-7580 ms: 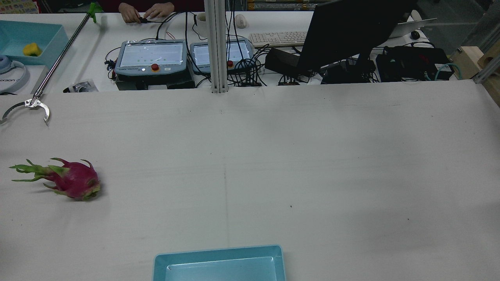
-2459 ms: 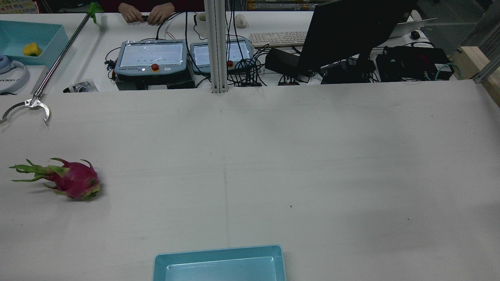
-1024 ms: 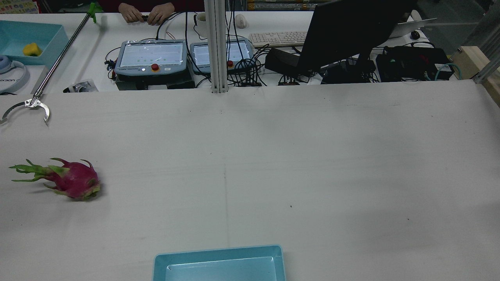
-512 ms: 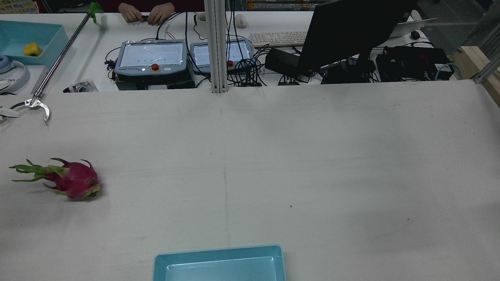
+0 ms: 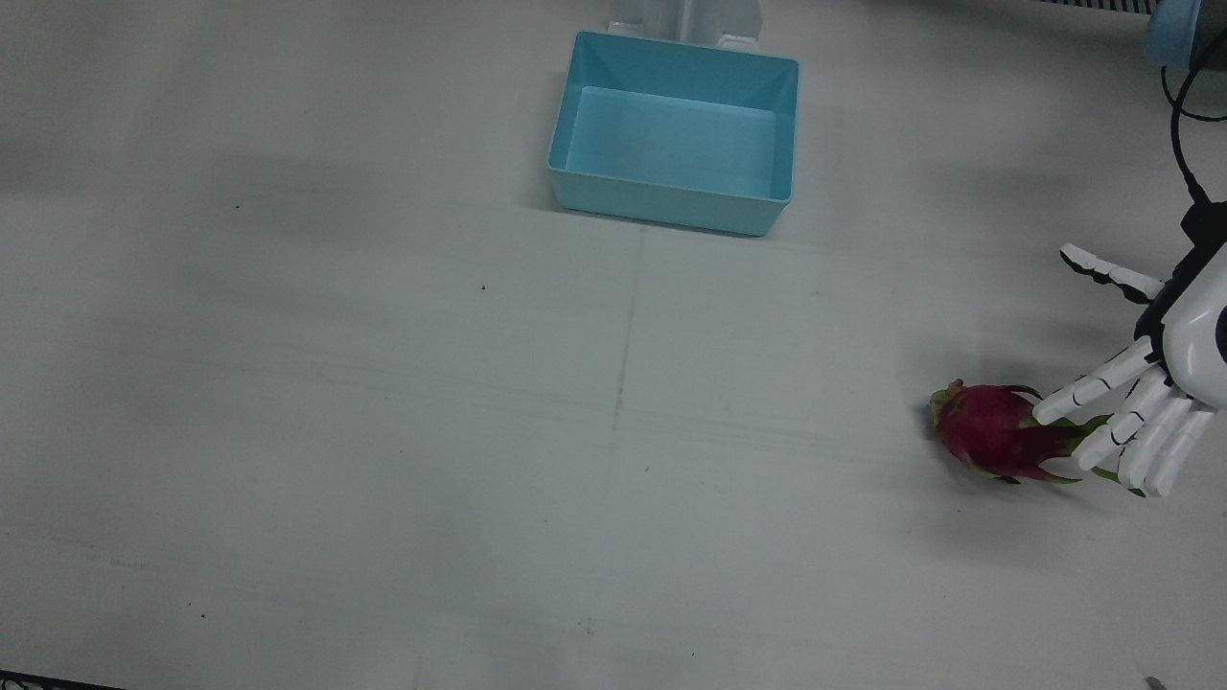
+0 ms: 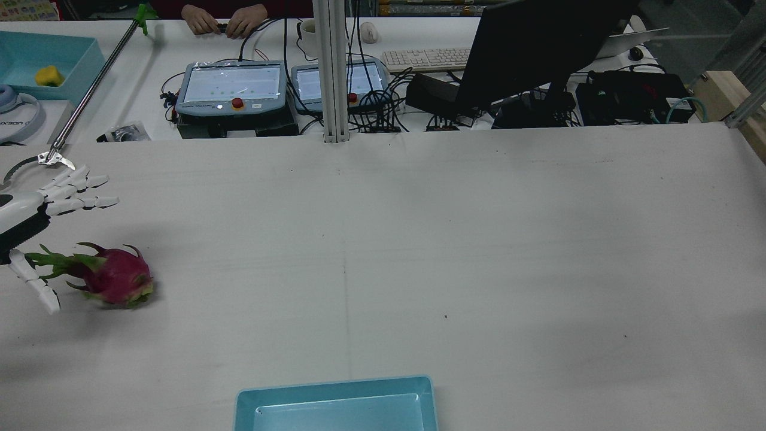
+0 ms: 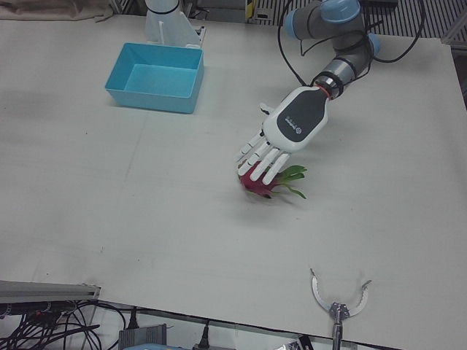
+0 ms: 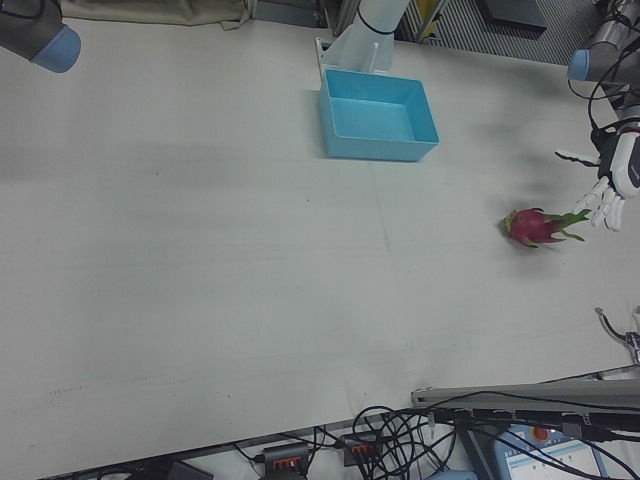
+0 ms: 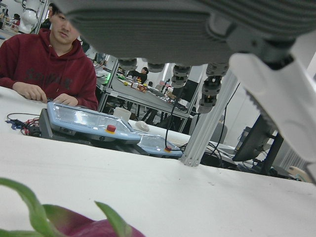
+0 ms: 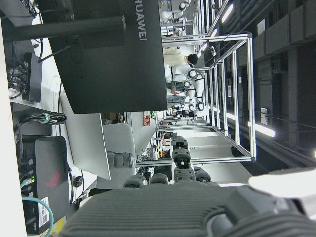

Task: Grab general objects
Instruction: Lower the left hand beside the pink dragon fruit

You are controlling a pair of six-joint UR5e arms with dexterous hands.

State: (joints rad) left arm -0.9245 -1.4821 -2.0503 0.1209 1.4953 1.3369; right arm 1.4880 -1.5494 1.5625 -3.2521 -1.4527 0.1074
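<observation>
We see a big white table (image 5: 383,431), mostly bare, with the dragon fruit (image 5: 992,443) lying on its side at the right edge of the front view, lower right, well apart from the blue bin (image 5: 674,134) at top centre. The left hand (image 7: 281,138) hovers over the fruit's leafy end, fingers (image 5: 1122,426) spread wide and straight, holding nothing; from the left-front view they overlap the fruit, but we cannot tell if they touch it. The right hand shows dark at the bottom of its own camera view (image 10: 163,212), and it is fully open. We judge the fruit fairly heavy for its size, firm but bruisable, with smooth waxy skin and floppy green scales that would slip or tear. Best hold is around the fat magenta body, not the green tips (image 6: 45,260). It is rounded, so it could roll when nudged. Nothing blocks the approach. A metal claw grabber (image 7: 337,302) lies near the bottom edge of the left-front view, apart from the fruit. Operator desk clutter sits beyond the table in the rear view.
</observation>
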